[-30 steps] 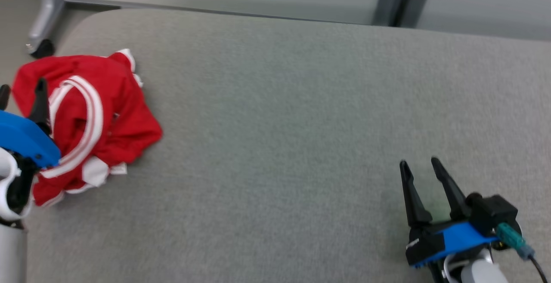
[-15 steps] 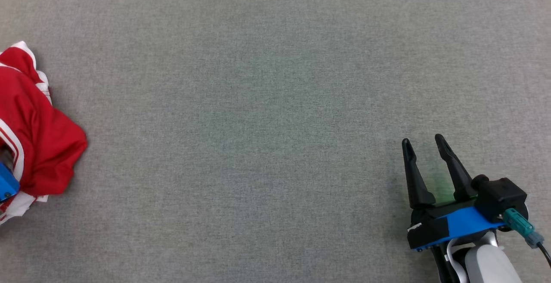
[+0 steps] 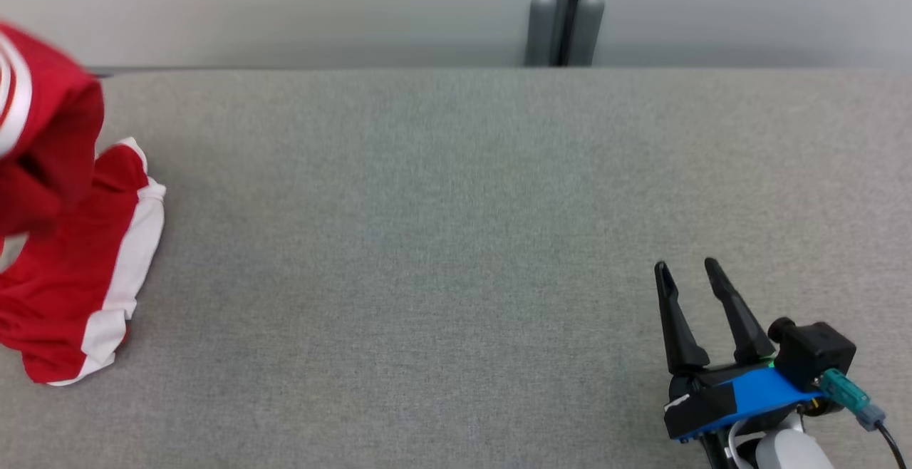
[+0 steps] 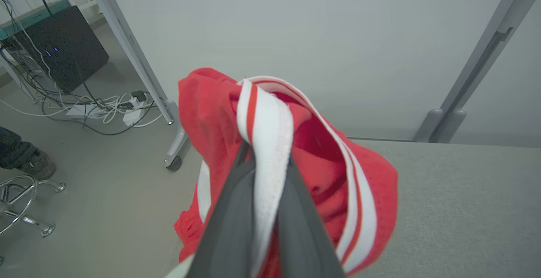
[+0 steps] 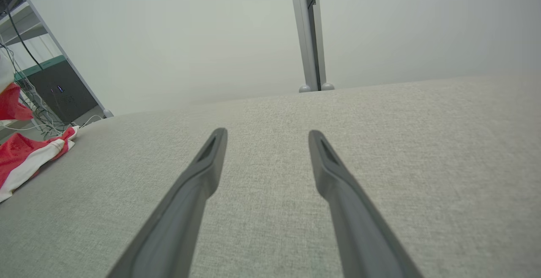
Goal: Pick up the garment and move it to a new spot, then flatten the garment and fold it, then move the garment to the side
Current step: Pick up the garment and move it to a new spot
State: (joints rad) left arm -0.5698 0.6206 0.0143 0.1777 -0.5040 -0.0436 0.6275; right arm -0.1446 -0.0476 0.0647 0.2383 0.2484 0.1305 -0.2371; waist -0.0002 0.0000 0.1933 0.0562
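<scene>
Red garment [image 4: 203, 113] in the left gripper [image 4: 267, 159]; right gripper [image 3: 687, 269] well apart

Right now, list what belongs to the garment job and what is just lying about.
Job: garment, pinched in the shut left gripper; open right gripper; table.
Lying about: black box; cables; stool base; a person's shoe; grey post.
</scene>
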